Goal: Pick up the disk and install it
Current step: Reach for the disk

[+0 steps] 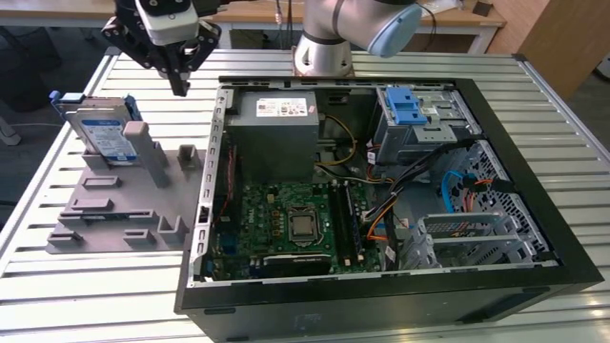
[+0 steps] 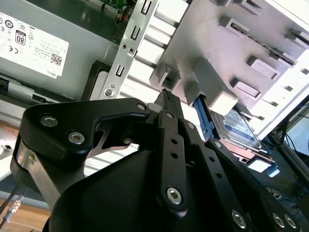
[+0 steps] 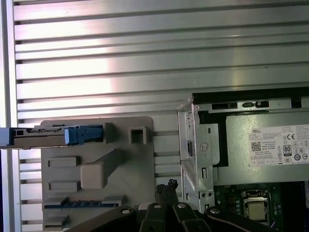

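Exterior view puts us, we judge, at the approach step: our end effector (image 1: 179,86), closed and empty, hangs near the disk (image 1: 103,136) standing on edge in a holder (image 1: 124,211) on the table (image 1: 86,289), so grasping it would call for opening first.
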Robot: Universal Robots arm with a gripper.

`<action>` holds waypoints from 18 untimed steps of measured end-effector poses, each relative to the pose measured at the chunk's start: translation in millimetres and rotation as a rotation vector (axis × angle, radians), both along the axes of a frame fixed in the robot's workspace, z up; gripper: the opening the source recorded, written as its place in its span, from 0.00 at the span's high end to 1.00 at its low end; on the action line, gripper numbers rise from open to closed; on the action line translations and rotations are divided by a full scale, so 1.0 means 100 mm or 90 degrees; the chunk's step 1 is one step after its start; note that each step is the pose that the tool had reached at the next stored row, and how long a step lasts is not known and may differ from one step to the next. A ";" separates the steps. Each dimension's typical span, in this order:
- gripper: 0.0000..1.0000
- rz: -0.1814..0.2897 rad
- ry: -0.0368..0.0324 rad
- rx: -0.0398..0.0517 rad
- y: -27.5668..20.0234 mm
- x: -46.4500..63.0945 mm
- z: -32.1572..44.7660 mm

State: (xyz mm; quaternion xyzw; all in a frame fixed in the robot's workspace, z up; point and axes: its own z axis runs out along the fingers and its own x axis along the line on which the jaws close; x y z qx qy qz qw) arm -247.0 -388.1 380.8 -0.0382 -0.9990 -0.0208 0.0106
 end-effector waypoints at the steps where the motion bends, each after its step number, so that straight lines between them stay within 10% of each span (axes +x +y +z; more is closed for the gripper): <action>1: 0.89 0.000 0.0000 0.0000 0.003 -0.01 -0.002; 18: 0.89 0.000 0.0000 0.0000 0.029 -0.14 -0.034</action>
